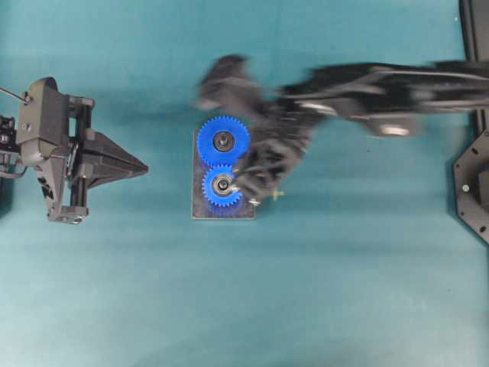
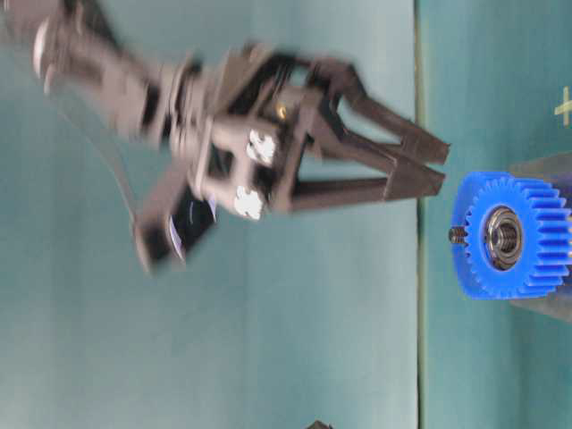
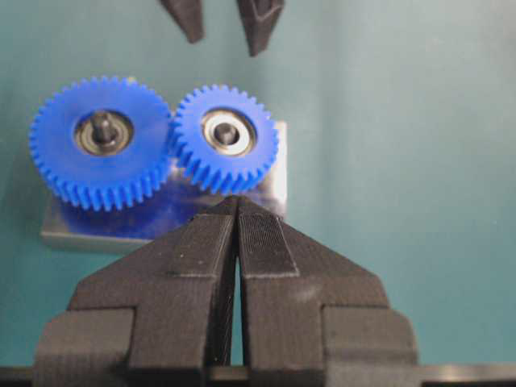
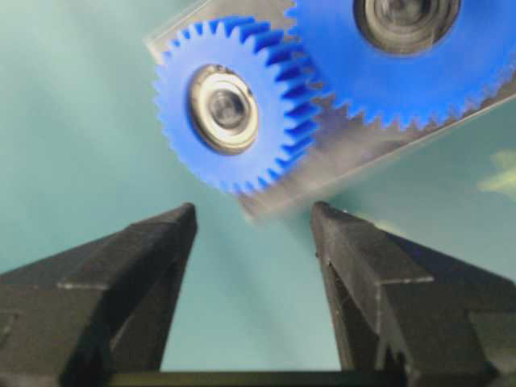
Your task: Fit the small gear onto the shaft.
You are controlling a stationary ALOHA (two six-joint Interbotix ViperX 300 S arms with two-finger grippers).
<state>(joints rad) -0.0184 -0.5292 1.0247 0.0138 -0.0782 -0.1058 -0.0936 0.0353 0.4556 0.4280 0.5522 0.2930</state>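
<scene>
On the grey plate (image 1: 223, 212) at the middle of the teal counter (image 1: 344, 290), I am seeing the small gear (image 1: 221, 186) sitting over the shaft (image 3: 227, 131), its teeth meshing with the larger blue gear (image 1: 223, 141). My right gripper (image 4: 254, 222) is hanging just beside it with jaws spread, holding nothing. My left gripper (image 1: 141, 166) is resting well apart, jaws pressed together.

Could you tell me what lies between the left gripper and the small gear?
Only bare teal table separates the left gripper from the small gear, seen overhead.
</scene>
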